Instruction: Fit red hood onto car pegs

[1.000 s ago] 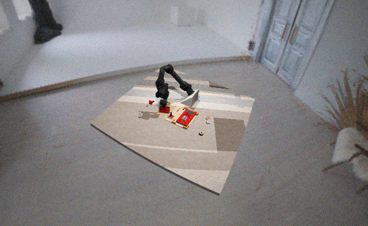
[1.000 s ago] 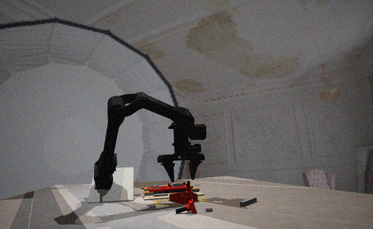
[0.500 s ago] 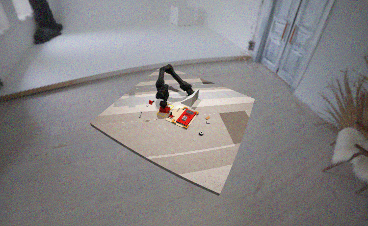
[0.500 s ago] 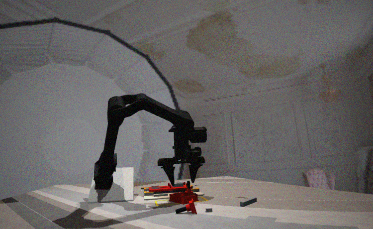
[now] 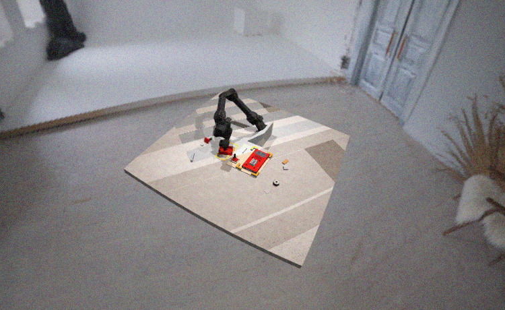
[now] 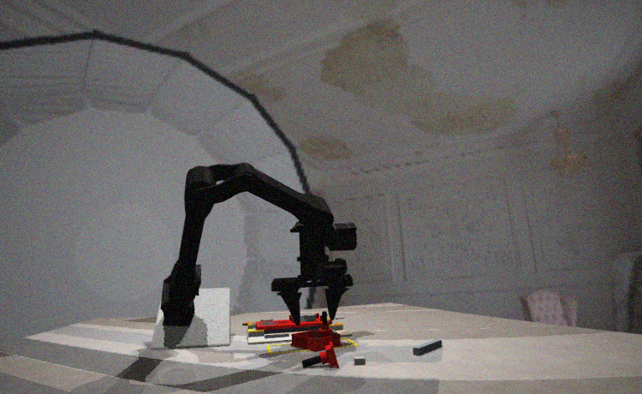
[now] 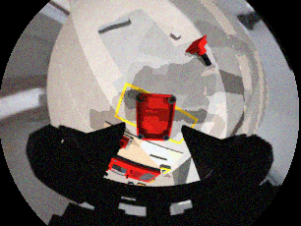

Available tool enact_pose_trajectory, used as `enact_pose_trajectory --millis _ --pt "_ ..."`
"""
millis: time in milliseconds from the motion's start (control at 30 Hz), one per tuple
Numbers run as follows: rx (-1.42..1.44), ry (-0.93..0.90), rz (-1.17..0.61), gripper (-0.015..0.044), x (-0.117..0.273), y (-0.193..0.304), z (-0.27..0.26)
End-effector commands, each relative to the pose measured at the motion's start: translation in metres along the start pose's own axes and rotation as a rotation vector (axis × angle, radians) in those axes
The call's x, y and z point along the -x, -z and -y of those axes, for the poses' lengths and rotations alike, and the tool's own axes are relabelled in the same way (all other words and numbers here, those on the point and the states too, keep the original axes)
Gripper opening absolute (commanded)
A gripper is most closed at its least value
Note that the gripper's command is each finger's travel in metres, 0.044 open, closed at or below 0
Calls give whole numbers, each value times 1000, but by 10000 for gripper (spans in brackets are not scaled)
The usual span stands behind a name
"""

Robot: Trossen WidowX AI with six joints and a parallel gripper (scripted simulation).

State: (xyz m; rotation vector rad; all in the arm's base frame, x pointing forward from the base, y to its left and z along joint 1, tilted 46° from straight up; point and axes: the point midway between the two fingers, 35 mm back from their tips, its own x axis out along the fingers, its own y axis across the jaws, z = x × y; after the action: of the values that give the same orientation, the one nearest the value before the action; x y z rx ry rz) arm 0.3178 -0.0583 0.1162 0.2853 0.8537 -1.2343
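The hood point(image 5: 226, 151) point(image 6: 309, 341) point(image 7: 155, 115) is a small red shell with dark round corner spots. It lies on the table, partly across a yellow outline point(image 7: 121, 100). My gripper point(image 6: 315, 320) point(image 7: 153, 126) is open and empty, pointing down. Its fingertips are above the hood, apart from it, and the hood shows between and just ahead of them in the wrist view. The red chassis point(image 5: 248, 166) point(image 6: 275, 324) sits in the jig with yellow corner stops point(image 5: 254, 174). The grey engine block point(image 5: 253, 162) is on its deck. The pegs are too small to make out clearly.
A red piece with a black knob point(image 5: 234, 158) stands between hood and chassis. Another red piece point(image 5: 207, 140) point(image 6: 331, 356) point(image 7: 198, 46) lies beyond the hood, near a dark bar point(image 6: 427, 348) point(image 7: 115, 27). A pale upright panel point(image 6: 215, 318) stands near the arm's base.
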Motion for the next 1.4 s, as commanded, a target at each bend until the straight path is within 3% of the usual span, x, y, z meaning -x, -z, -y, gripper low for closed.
enact_pose_trajectory --millis 0,1367 --pt "7 4 4 440 -5 1 1" --pt "6 5 6 440 -28 1 2"
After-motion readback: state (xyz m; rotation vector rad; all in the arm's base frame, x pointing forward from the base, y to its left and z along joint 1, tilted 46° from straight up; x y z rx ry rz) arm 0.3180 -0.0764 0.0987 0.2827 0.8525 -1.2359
